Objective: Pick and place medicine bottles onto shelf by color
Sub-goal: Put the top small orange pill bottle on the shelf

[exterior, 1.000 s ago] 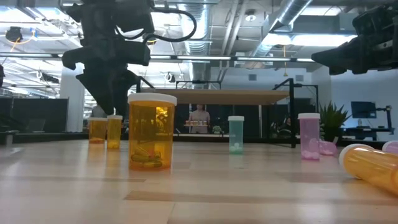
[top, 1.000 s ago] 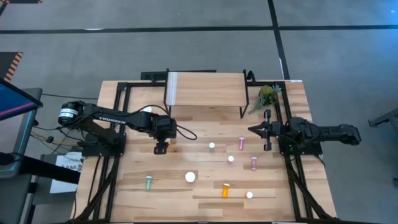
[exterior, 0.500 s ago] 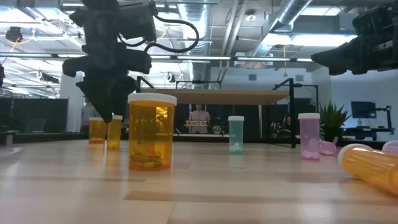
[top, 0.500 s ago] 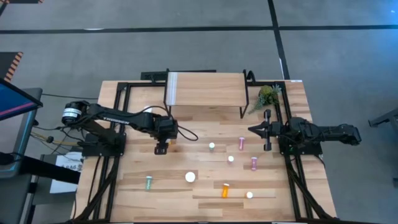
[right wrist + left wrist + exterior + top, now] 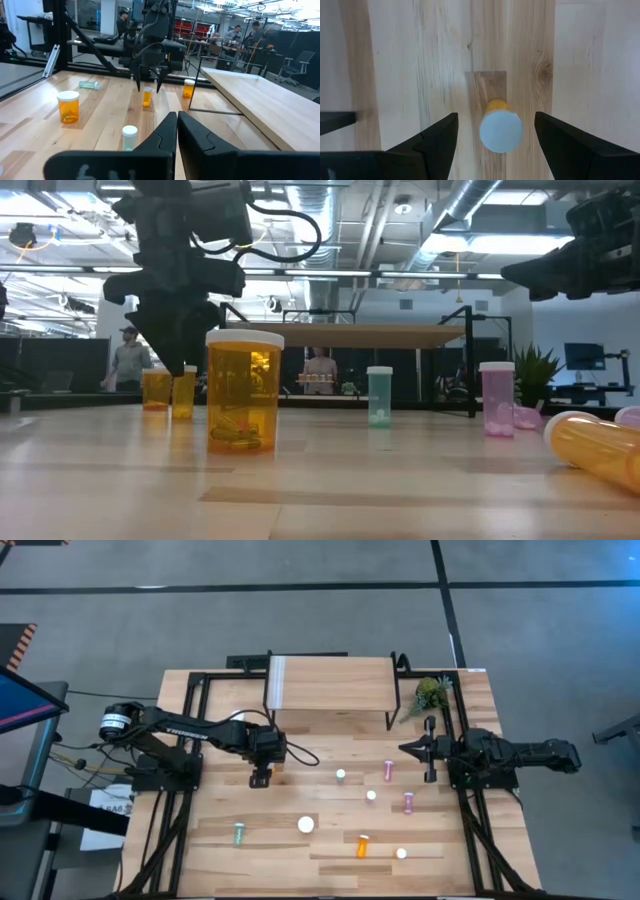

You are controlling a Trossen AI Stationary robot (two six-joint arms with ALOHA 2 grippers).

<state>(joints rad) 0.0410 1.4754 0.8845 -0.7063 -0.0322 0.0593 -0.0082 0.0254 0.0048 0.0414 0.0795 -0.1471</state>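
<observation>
My left gripper (image 5: 260,779) hangs open, pointing down over a small orange bottle with a white cap (image 5: 501,131) that stands upright on the table. Its fingers stand on either side of the cap (image 5: 147,90) with a gap on each side. A larger orange bottle (image 5: 188,88) stands farther back, near the shelf's left end. The light-wood shelf (image 5: 330,685) stands at the table's far edge. My right gripper (image 5: 415,749) waits shut and empty at the table's right side.
A large orange bottle (image 5: 306,824) and a lying green one (image 5: 239,833) are near the front. Pink bottles (image 5: 389,770) (image 5: 408,802), a green one (image 5: 341,776) and a lying orange one (image 5: 363,845) are right of the centre. A small plant (image 5: 430,692) stands beside the shelf.
My left gripper has come down a little over the small orange bottle, still open. The bottles have not moved.
</observation>
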